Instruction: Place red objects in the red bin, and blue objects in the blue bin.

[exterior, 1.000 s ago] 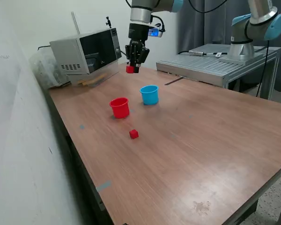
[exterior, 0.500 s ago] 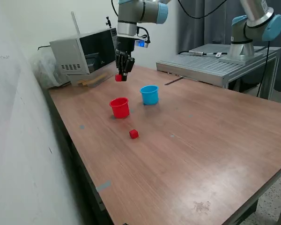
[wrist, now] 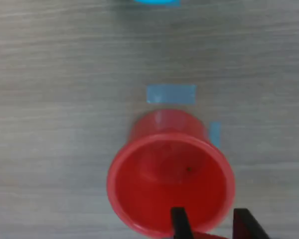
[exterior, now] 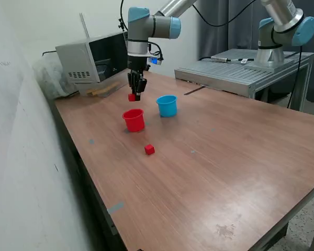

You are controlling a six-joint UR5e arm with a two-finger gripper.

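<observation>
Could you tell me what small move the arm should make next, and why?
Probably open the jaws, perhaps after a small lowering. The gripper holds a red cube above the red cup, and the wrist view shows the cup's open mouth just under the fingertips, so the cube should drop inside.

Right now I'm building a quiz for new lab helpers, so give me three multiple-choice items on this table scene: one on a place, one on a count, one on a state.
1. Where is the gripper?
A. above the red cup
B. above the blue cup
C. beside the loose cube

2. How many red cubes show in the exterior view?
A. one
B. two
C. four

3. What state is the gripper in?
A. open and empty
B. shut on a red cube
C. shut on the blue cup

Answers:
1 A: it hangs over the red cup, and the wrist view looks down into it.
2 B: one held red cube, one loose red cube on the table.
3 B: the cube sits between the fingers.
</observation>
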